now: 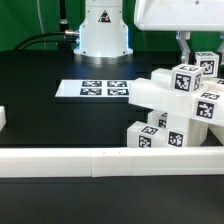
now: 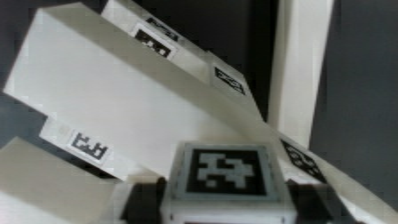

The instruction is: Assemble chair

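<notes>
The chair parts (image 1: 170,115) are glossy white blocks with black-and-white tags, stacked at the exterior view's right just behind the rail. A slanted slab (image 1: 148,96) leans among them. It fills the wrist view as a broad tilted white slab (image 2: 125,90) with tags along its edge. My gripper (image 1: 190,55) comes down from above onto the top of the stack. It is shut on a short square post (image 2: 228,180) with a tag on its face, and a dark finger (image 2: 143,198) sits on each side of it. The post also shows in the exterior view (image 1: 190,78).
The long low white rail (image 1: 100,160) runs across the front of the black table. The marker board (image 1: 105,88) lies flat in the middle before the robot base (image 1: 103,30). A small white piece (image 1: 3,118) sits at the exterior view's left edge.
</notes>
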`<state>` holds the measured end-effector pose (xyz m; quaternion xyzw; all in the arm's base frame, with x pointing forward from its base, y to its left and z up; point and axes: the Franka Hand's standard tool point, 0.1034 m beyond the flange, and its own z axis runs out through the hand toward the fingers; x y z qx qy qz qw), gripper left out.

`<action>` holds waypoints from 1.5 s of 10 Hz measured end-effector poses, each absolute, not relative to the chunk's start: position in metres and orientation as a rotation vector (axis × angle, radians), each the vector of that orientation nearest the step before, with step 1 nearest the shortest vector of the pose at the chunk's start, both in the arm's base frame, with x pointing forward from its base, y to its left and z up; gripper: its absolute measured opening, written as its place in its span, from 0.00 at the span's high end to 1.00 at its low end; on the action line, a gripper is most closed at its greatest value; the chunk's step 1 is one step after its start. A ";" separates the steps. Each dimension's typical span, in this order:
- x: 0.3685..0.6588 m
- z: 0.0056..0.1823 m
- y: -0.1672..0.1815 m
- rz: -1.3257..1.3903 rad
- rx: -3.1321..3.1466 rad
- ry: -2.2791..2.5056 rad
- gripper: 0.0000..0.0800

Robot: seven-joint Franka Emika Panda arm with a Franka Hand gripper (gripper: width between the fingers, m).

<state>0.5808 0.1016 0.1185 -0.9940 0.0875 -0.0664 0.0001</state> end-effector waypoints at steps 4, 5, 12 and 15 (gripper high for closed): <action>0.584 0.119 0.106 -0.272 -2.975 0.789 0.64; 0.584 0.119 0.107 -0.262 -2.924 0.913 0.64; 0.583 0.119 0.117 -0.187 -2.314 1.801 0.64; 0.583 0.118 0.119 -0.176 -2.273 1.844 0.53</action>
